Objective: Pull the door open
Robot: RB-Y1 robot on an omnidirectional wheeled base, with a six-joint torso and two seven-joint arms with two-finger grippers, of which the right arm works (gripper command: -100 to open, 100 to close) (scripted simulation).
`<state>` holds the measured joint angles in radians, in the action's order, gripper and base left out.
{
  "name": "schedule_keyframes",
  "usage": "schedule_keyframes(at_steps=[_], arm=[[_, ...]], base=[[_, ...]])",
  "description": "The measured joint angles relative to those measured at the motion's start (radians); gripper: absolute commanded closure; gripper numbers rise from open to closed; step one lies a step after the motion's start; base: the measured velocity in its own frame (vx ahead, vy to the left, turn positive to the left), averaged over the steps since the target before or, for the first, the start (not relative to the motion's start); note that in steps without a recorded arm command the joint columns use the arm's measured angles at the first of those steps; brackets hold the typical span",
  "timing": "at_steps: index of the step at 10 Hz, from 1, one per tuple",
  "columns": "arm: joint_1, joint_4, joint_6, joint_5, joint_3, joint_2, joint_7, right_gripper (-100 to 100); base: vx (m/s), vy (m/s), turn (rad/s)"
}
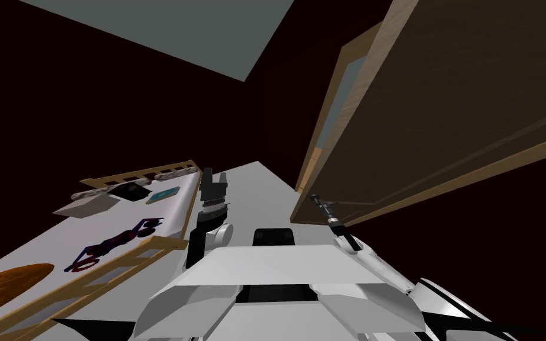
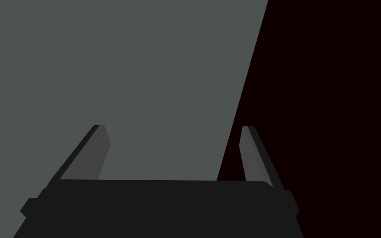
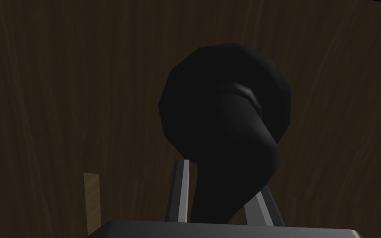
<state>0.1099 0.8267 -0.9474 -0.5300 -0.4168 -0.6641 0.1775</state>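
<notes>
Leftmost, in the lower left corner of the head view: one orange item [image 1: 5, 283] on the white bed. Just right of it lies one dark purple and red figure [image 1: 115, 241], flat on the bed. Wooden railed frames, count two: one [image 1: 141, 174] at mid-left above the figure, one [image 1: 97, 273] below it, running toward the lower left corner. Near the upper one sit one dark box [image 1: 131, 190] and one small teal panel [image 1: 164, 194]. Centre of frame: the left gripper [image 1: 215, 185] is raised and points up-frame, touching nothing. In the left wrist view the left gripper [image 2: 173, 127] has its two fingers [image 2: 98, 153] spread wide with nothing between them, so it is released; beyond them are a flat grey plane [image 2: 123, 74] and a black area [image 2: 334, 103]. Right half of the head view: one brown wooden door [image 1: 443, 118], its pale edge standing off from the lighter door frame [image 1: 332, 124], with a grey strip showing between them. The right gripper [image 1: 318, 201] is at the door's lower left corner, just right of centre. In the right wrist view, one black lever handle [image 3: 227, 107] on a round base sits against the dark wood face. The right gripper [image 3: 222, 177] has two fingers [image 3: 182, 190], one on each side of the lever and pressing it, so it is clenched on the handle.
</notes>
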Motion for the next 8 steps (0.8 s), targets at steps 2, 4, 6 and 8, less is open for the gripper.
schedule_keyframes(at_steps=[2,4,6,8], arm=[[0.036,0.025,-0.032,-0.01,-0.019,-0.024,0.005,100],[0.058,0.028,-0.06,-0.015,-0.037,-0.038,0.011,100],[0.069,0.018,-0.092,-0.018,-0.057,-0.051,0.022,100],[0.084,0.017,-0.12,-0.023,-0.072,-0.067,0.032,100]], base=[[-0.126,-0.054,0.087],[-0.116,-0.039,0.079],[-0.166,-0.042,0.072],[-0.137,-0.019,0.007]])
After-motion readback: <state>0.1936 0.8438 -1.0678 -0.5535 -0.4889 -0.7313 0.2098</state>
